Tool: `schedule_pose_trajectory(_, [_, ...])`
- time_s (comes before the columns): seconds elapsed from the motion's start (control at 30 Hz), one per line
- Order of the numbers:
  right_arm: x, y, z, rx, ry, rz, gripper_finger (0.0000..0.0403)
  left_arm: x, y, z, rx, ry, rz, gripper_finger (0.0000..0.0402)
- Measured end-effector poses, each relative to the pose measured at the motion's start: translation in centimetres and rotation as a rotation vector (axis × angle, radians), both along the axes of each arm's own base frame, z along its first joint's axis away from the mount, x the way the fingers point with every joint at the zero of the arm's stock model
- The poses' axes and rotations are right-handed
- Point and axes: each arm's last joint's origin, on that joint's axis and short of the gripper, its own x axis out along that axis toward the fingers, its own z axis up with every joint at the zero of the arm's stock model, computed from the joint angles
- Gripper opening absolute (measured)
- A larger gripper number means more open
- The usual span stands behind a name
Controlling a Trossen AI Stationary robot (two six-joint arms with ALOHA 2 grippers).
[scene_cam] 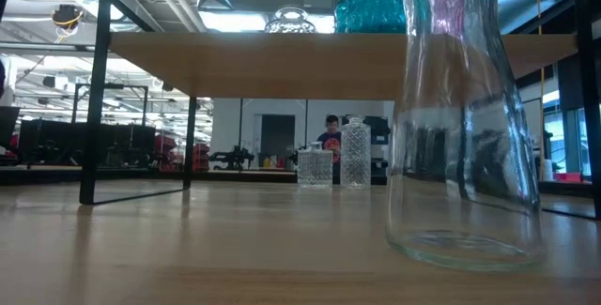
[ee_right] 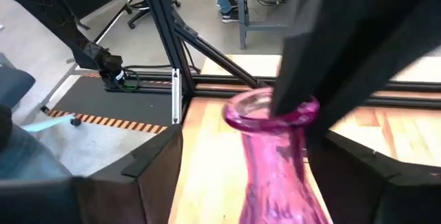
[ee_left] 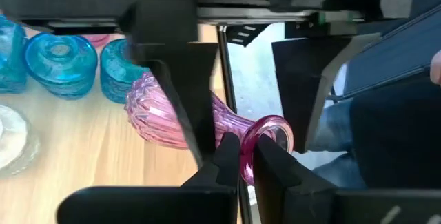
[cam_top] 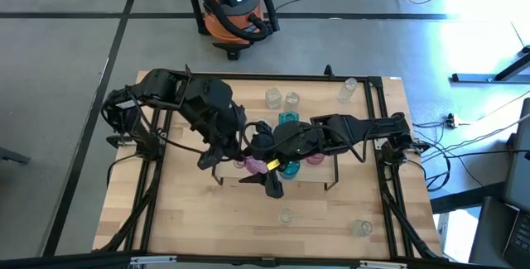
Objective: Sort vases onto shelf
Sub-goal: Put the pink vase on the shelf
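The left gripper (ee_left: 247, 158) is clamped on the flared rim of a pink ribbed vase (ee_left: 172, 117), one finger inside the mouth and one outside. The vase lies tilted over the shelf (cam_top: 310, 178), body toward the teal vases (ee_left: 62, 62) already standing there.

The right gripper (ee_right: 303, 124) is open around the same vase, below the mouth. In the high view both arms meet over the shelf centre, approx. mid-table.

Handling notes (judged, not seen):
- Material: thin glass, rigid, fragile. No give under the pads, so excess squeeze risks cracking the neck.
- Surface: smooth and slick at neck and rim; the ribbed body offers more grip but is too wide for the jaws.
- Weight: light, but body-heavy vs. neck, so a neck hold lets the body swing.
- Best hold: neck under the flare — the rim acts as a stop against slipping out.
- Set down upright, clear of neighbouring vases; glass-on-glass contact may chip or topple them.

Other vases: clear ones (cam_top: 281, 99) stand on the tabletop (cam_top: 199, 219) behind the shelf, and a tall clear vase (scene_cam: 465, 136) in front of it.
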Motion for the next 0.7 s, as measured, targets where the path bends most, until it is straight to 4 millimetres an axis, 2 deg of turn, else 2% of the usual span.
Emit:
schedule_pose_trajectory(0.17, [-0.1, -0.1, -0.3, -0.01, 0.031, -0.01, 0.0227, 0.2, 0.4, 0.1, -0.019, -0.015, -0.006, 0.0012])
schedule_pose_trajectory(0.33, [0.4, 0.0, -1.3, -0.018, 0.085, -0.021, 0.0125, 0.6, 0.3, 0.3, -0.046, -0.047, -0.013, 0.0012])
schedule_pose_trajectory(0.63, [0.5, 0.0, -1.3, -0.018, 0.075, -0.022, 0.0123, 0.7, 0.1, 0.3, -0.077, -0.033, -0.008, 0.0012])
schedule_pose_trajectory(0.7, [0.5, 0.0, -1.3, -0.023, 0.073, -0.032, 0.0123, 0.8, 0.1, 0.3, -0.084, -0.034, 0.003, 0.0028])
